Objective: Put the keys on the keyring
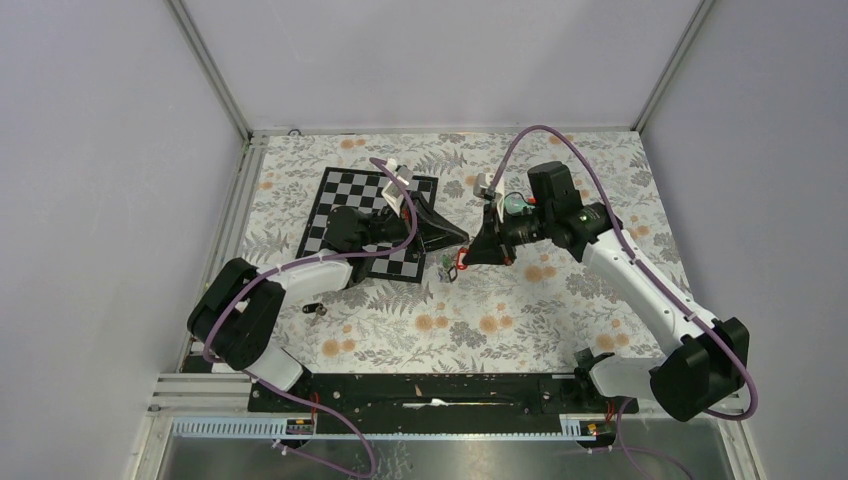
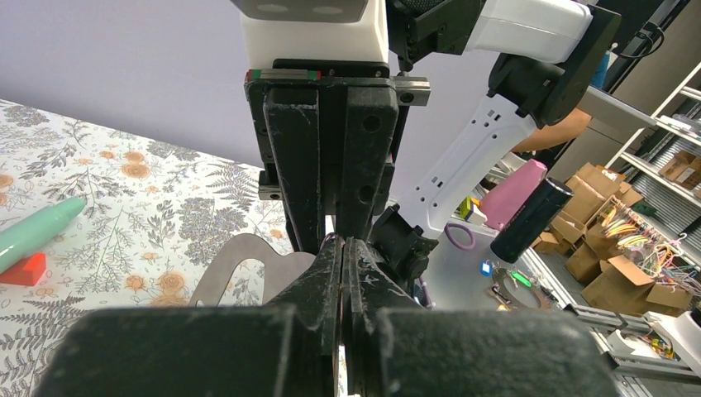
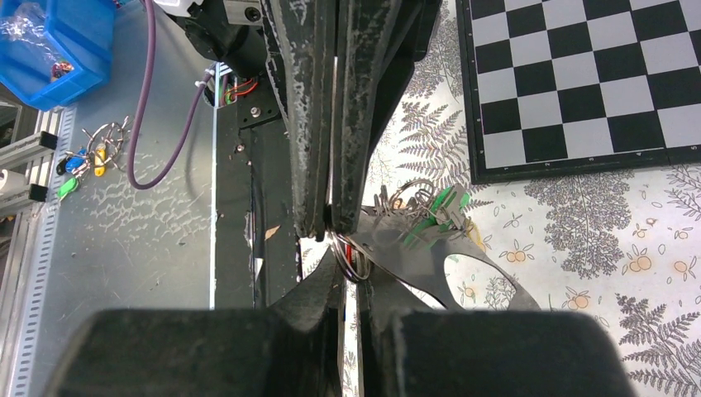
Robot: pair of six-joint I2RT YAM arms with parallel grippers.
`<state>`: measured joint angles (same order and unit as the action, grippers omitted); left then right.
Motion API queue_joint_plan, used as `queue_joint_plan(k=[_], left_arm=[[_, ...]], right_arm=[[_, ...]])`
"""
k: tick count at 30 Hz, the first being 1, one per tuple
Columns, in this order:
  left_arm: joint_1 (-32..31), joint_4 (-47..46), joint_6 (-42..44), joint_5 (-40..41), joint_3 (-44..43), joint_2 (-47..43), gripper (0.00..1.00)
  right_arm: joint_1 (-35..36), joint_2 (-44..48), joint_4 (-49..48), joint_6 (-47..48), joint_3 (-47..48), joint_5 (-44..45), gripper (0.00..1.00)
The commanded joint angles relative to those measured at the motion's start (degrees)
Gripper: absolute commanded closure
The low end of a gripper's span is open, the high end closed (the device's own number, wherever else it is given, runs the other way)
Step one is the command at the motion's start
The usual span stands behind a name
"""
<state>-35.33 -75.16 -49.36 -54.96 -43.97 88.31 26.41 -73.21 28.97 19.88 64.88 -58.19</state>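
Note:
Above the flowered cloth, my left gripper (image 1: 461, 238) and right gripper (image 1: 472, 250) meet tip to tip. A bunch of keys (image 1: 449, 266) with green and red tags hangs just below them. In the right wrist view, my right gripper (image 3: 351, 269) is shut on the coiled wire keyring (image 3: 354, 261). The left gripper (image 3: 331, 225) reaches in from the side with its jaws shut. The green-tagged keys (image 3: 438, 217) lie beside a flat grey plate (image 3: 422, 252) with a cut-out. In the left wrist view, the left gripper (image 2: 344, 242) is shut, and whatever it pinches is hidden.
A chessboard (image 1: 345, 215) lies under the left arm. On the cloth beyond the grippers lies a teal tube with a red block beside it. A small dark object (image 1: 315, 308) sits near the left arm. Spare keys (image 3: 83, 157) and a blue bin (image 3: 58, 41) are off the cloth.

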Motion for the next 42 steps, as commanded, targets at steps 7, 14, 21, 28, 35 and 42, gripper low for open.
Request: queue_joint_plan(k=[7, 14, 21, 28, 35, 42], left_arm=[[-0.96, -5.28, 0.89, 1.21, -0.42, -0.25, 1.0], [-1.14, -5.0, 1.28, 1.13, -0.34, -0.21, 1.0], [-1.02, -5.81, 1.17, 1.08, -0.27, -0.14, 1.0], [-0.53, -6.48, 0.46, 1.21, 0.24, -0.6, 1.0], [-0.44, -6.33, 0.17, 0.89, 0.11, -0.72, 1.0], [-0.51, -6.15, 0.06, 0.47, 0.15, -0.62, 1.0]], right_arm=[[0.67, -0.05, -1.51, -0.74, 4.23, -0.34, 0.94], [0.96, -1.05, -2.61, -1.9, 4.8, -1.39, 0.93], [0.89, 1.27, -1.36, 0.43, 3.94, 1.28, 0.82], [-0.72, 6.07, 4.56, 7.03, 4.77, 4.61, 0.61], [-1.37, 8.21, 6.64, 9.29, 5.59, 5.46, 0.59], [-1.37, 6.43, 6.63, 9.94, 8.04, 4.87, 0.61]])
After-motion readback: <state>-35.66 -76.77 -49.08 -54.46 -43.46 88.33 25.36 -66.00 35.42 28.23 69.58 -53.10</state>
